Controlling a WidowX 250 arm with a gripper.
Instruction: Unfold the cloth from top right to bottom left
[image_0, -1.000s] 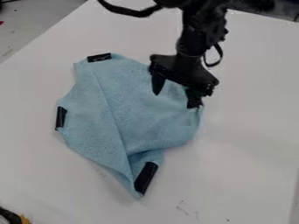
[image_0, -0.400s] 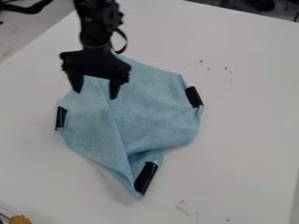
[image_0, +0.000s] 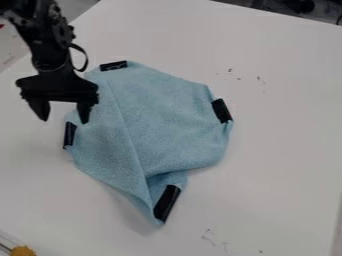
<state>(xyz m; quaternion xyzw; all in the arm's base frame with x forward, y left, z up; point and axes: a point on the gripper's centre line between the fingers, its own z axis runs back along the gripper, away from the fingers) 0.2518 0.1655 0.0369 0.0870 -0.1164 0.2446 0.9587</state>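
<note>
Camera view: blue cloth (image_0: 163, 117) with 4 black patches (image_0: 167, 202), faint illegible marks (image_0: 114, 65) on 1.

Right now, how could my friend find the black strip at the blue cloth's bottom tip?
On the white table, find the light blue cloth. Follow it down to its lowest tip. The bottom strip there is black, slants beside a fold, and looks bigger than the top strip, left strip or right strip.
</note>
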